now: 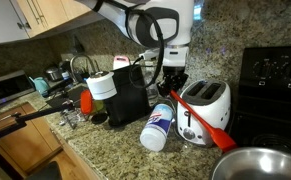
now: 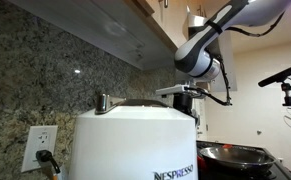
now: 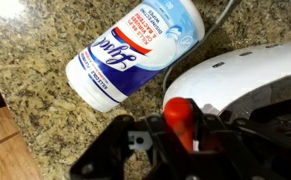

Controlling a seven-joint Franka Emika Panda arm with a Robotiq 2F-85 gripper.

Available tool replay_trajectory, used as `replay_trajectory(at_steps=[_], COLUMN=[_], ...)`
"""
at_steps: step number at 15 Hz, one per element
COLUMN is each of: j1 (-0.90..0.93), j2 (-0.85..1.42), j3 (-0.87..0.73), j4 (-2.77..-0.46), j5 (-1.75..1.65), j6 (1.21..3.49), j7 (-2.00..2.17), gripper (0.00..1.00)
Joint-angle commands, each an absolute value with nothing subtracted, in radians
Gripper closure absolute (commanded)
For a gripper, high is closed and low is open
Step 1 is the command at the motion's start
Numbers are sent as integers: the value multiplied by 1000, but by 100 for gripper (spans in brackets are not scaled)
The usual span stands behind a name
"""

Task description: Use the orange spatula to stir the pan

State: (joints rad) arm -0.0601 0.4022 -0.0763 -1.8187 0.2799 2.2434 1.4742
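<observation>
My gripper [image 1: 173, 90] pinches the handle end of the orange spatula [image 1: 209, 124]. The spatula slants down over the white toaster [image 1: 210, 97], at the middle of the counter. The pan [image 1: 260, 165] sits apart, by the front right corner.

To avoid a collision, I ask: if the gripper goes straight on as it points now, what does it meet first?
The orange spatula, whose handle end sits between the fingers of the gripper. Beyond it, probably the edge of the white toaster; depth is unclear.
</observation>
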Motion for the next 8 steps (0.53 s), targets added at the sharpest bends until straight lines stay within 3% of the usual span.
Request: replay_trajectory(at_steps=[1, 8], j1=[-64, -84], j2=[406, 428], j3=[-81, -101], j4=[-1796, -1787], j5=[288, 287], j6=[2180, 2133], j7=[1450, 1452], gripper=[53, 1])
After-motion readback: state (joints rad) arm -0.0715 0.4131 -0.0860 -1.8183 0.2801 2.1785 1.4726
